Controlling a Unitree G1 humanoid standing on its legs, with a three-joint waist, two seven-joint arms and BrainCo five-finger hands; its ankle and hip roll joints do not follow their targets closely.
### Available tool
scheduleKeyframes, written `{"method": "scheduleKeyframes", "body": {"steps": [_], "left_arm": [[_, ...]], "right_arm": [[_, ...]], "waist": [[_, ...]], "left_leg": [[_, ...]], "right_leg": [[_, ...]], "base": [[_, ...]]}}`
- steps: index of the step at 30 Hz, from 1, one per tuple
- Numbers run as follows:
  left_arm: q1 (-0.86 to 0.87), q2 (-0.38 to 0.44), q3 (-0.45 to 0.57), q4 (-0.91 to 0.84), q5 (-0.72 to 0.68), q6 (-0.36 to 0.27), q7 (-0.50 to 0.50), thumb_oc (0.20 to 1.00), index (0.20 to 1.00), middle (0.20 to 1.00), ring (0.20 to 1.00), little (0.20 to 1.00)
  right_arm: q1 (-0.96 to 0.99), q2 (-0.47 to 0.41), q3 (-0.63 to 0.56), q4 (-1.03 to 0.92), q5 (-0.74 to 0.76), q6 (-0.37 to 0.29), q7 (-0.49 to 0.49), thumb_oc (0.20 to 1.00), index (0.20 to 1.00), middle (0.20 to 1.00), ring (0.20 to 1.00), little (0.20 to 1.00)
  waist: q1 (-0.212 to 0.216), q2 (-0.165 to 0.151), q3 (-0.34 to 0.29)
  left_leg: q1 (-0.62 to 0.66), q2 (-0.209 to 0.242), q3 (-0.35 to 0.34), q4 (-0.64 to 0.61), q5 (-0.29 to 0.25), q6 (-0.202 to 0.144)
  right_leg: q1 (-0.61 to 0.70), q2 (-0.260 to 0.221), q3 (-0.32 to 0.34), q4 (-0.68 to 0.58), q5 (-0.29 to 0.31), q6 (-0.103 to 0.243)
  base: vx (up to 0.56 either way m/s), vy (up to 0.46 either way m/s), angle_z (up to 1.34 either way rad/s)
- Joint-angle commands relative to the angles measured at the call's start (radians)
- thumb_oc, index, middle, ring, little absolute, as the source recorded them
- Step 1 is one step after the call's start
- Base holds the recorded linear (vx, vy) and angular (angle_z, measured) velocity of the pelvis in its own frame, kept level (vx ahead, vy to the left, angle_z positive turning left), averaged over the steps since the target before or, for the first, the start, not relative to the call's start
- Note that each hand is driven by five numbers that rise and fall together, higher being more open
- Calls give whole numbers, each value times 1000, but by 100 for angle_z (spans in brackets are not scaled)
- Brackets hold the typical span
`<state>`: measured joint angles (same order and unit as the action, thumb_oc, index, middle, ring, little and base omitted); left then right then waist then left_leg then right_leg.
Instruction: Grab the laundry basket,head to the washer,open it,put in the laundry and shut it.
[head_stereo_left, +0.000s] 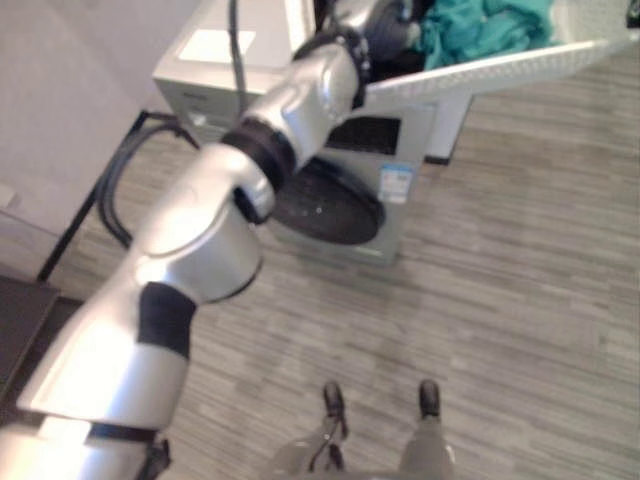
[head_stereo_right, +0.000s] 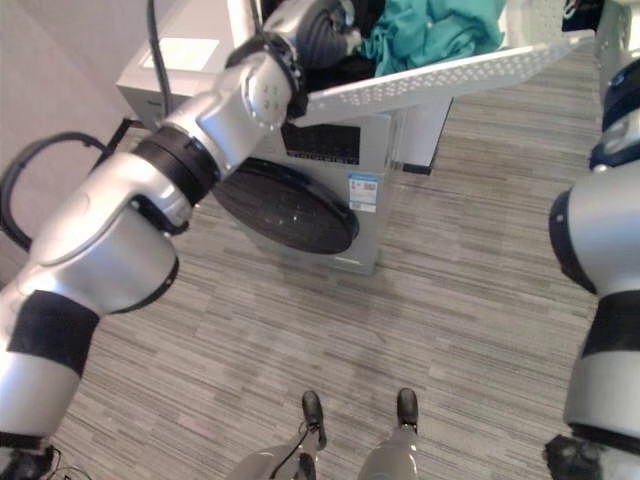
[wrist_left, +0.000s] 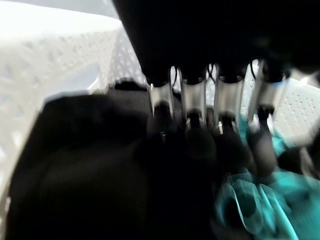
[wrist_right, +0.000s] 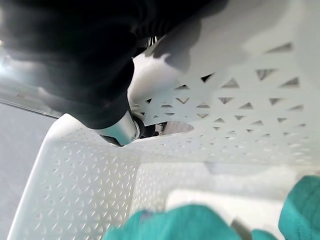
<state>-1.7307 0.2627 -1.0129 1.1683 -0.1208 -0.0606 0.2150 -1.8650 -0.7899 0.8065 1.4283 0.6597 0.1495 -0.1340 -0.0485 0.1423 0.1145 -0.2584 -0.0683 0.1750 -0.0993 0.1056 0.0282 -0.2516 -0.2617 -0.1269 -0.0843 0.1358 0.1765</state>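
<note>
White laundry basket (head_stereo_right: 440, 75) held up over the closed washer (head_stereo_right: 300, 205), teal (head_stereo_left: 490, 25) and black laundry (wrist_left: 95, 165) inside; left robot hand (wrist_left: 200, 120) fingers reaching into black cloth, grip unclear; right robot hand (wrist_right: 120, 127) apparently hooked through the basket's handle.

White perforated laundry basket (head_stereo_right: 440, 75) of teal laundry (head_stereo_right: 430, 30) and black laundry (wrist_left: 100, 165) above closed washer (head_stereo_right: 300, 190).

Left robot hand (wrist_left: 200, 125) fingers pointing roughly level
</note>
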Motion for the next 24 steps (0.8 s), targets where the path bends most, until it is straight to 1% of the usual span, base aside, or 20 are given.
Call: {"method": "scheduleKeyframes", "body": {"steps": [1, 7, 11, 13, 14, 16, 18, 19, 20, 21, 22, 23, 24], "left_arm": [[-133, -8, -27, 132, 2, -23, 45, 200, 200, 200, 200, 200], [-118, -19, -30, 124, 18, -23, 61, 200, 200, 200, 200, 200], [-117, -20, -17, 118, 17, -23, 81, 200, 200, 200, 200, 200], [-116, -25, -6, 114, 12, -24, 90, 200, 200, 200, 200, 200], [-116, -24, -6, 113, 13, -24, 91, 200, 200, 200, 200, 200], [-121, -25, -1, 108, 14, -20, 94, 200, 200, 200, 200, 200], [-118, -24, -5, 79, 14, -16, 101, 200, 200, 200, 200, 200], [-117, -28, -3, 68, 14, -16, 101, 200, 200, 200, 200, 200], [-100, -30, 9, 58, 15, -12, 103, 200, 200, 200, 200, 200], [-93, -34, 14, 57, 17, -10, 106, 200, 200, 200, 200, 200], [-92, -33, 14, 57, 17, -10, 106, 200, 200, 200, 200, 200], [-84, -39, 13, 64, 23, -5, 106, 200, 200, 200, 200, 200], [-74, -41, 12, 72, 30, -3, 103, 200, 200, 200, 200, 200]], "right_arm": [[-189, -21, 7, 8, 111, -132, -38, 200, 200, 200, 200, 200], [-170, -8, -30, -8, 164, -155, -47, 200, 200, 200, 200, 200], [-168, -21, -37, -11, 165, -155, -48, 200, 200, 200, 200, 200], [-159, -24, -41, -16, 167, -156, -48, 200, 200, 200, 200, 200], [-159, -24, -41, -16, 167, -156, -49, 200, 200, 200, 200, 200], [-140, -20, -43, -22, 168, -157, -42, 200, 200, 200, 200, 200], [-108, -26, -38, -32, 155, -147, -31, 200, 200, 200, 200, 200], [-91, -29, -38, -41, 146, -144, -22, 200, 200, 200, 200, 200], [-66, -26, -42, -53, 133, -142, -17, 200, 200, 200, 200, 200], [-58, -11, -46, -56, 122, -143, -16, 200, 200, 200, 200, 200], [-57, -10, -46, -56, 121, -143, -17, 200, 200, 200, 200, 200], [-42, 13, -43, -56, 106, -143, -18, 200, 200, 200, 200, 200], [-34, 22, -48, -48, 100, -143, -19, 200, 200, 200, 200, 200]], "waist": [[-1, 44, 36], [6, 41, 47], [6, 35, 48], [4, 27, 48], [4, 27, 48], [1, 13, 53], [3, 2, 52], [-5, 0, 59], [-17, -1, 76], [-19, 1, 84], [-19, 1, 85], [-20, -5, 87], [-23, -9, 81]], "left_leg": [[24, 76, -19, 12, -6, -132], [15, 70, -30, 12, -6, -131], [20, 65, -38, 13, -9, -130], [30, 64, -38, 19, -21, -129], [28, 63, -38, 17, -16, -128], [44, 65, -47, 64, -51, -110], [72, 61, -72, 107, -85, -80], [100, 61, -87, 118, -105, -65], [134, 69, -99, 133, -128, -51], [149, 76, -101, 137, -133, -50], [152, 77, -99, 137, -135, -50], [193, 77, -94, 125, -148, -51], [215, 78, -94, 113, -152, -53]], "right_leg": [[38, 2, -8, 20, 3, 63], [39, -1, -20, 20, -1, 62], [53, -8, -32, 22, -3, 64], [66, -11, -34, 31, -9, 68], [63, -11, -33, 30, -5, 67], [76, -12, -2, 100, -51, 63], [73, 25, 48, 248, -113, 40], [60, 53, 69, 344, -126, 34], [19, 90, 89, 440, -139, 32], [-8, 105, 87, 466, -145, 37], [-9, 105, 89, 473, -149, 37], [-16, 108, 58, 418, -166, 23], [-23, 110, 37, 370, -154, 17]], "base": [[-33, 6, -8], [-10, 5, 2], [7, 15, 13], [19, 5, 12], [-10, 32, 21], [52, 56, 20], [145, 46, 5], [170, 44, 0], [159, 43, -2], [106, 24, -8], [139, -19, -23], [169, -66, -19], [259, -121, -23]]}}
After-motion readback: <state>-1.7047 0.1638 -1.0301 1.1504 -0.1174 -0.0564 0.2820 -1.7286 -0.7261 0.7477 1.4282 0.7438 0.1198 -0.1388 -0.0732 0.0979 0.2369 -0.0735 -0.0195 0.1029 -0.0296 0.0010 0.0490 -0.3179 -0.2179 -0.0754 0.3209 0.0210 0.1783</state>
